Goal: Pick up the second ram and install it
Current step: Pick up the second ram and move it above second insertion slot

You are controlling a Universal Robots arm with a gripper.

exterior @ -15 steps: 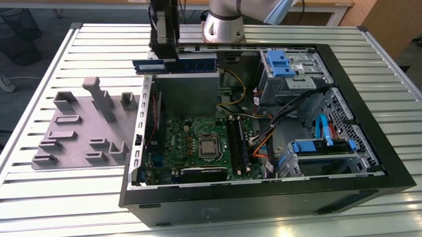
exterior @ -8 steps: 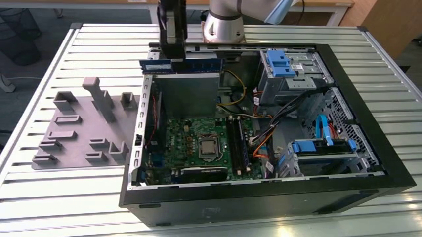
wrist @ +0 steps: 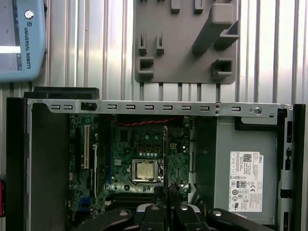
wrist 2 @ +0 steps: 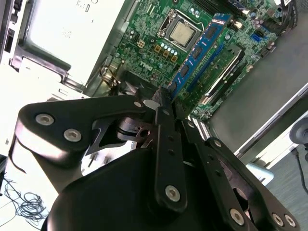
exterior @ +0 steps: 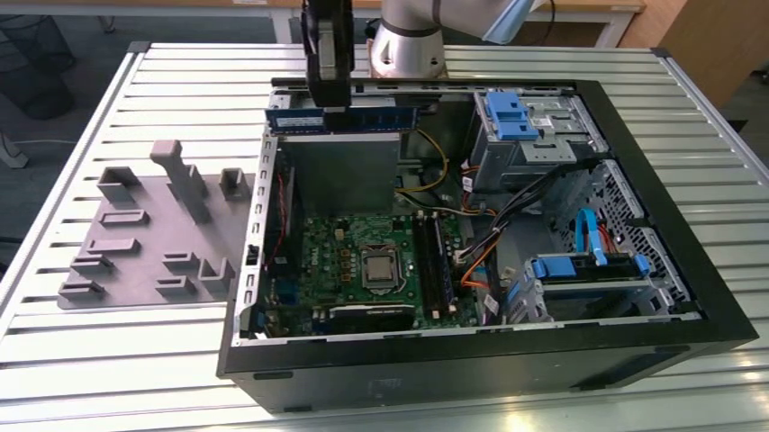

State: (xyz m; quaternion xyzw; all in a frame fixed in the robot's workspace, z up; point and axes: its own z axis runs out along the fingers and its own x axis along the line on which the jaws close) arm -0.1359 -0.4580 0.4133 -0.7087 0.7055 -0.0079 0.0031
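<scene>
We have the gripper [exterior: 331, 108] closed on the ram [exterior: 360, 120], pinching the blue stick by its upper long edge near the middle, so that about as much juts out on either side of the fingers. In the second wrist view the ram [wrist 2: 204, 45] runs straight out from the fingertips with its chips facing the camera. Holding it on edge, level and by the top leaves the contact edge free below the gripper, which is how it has to meet a slot.

The stick hangs in the air above the open case [exterior: 709, 306] and touches nothing but the fingers. Below and to one side of the gripper sits the silver power supply [wrist: 245, 144]. The motherboard [exterior: 348, 252] lies beneath the gripper, and its black slots [exterior: 435, 261] are well apart from the ram. One slot may already hold a stick, but we cannot tell from these angles.

The case lies on its side with the cover off, on a table [exterior: 180, 90] of aluminium slats. Off to the gripper's side, toward the exterior view's left, a grey parts holder [exterior: 144, 243] sits flat on the slats. Bare floor [exterior: 31, 135] shows beyond the table's edge.
</scene>
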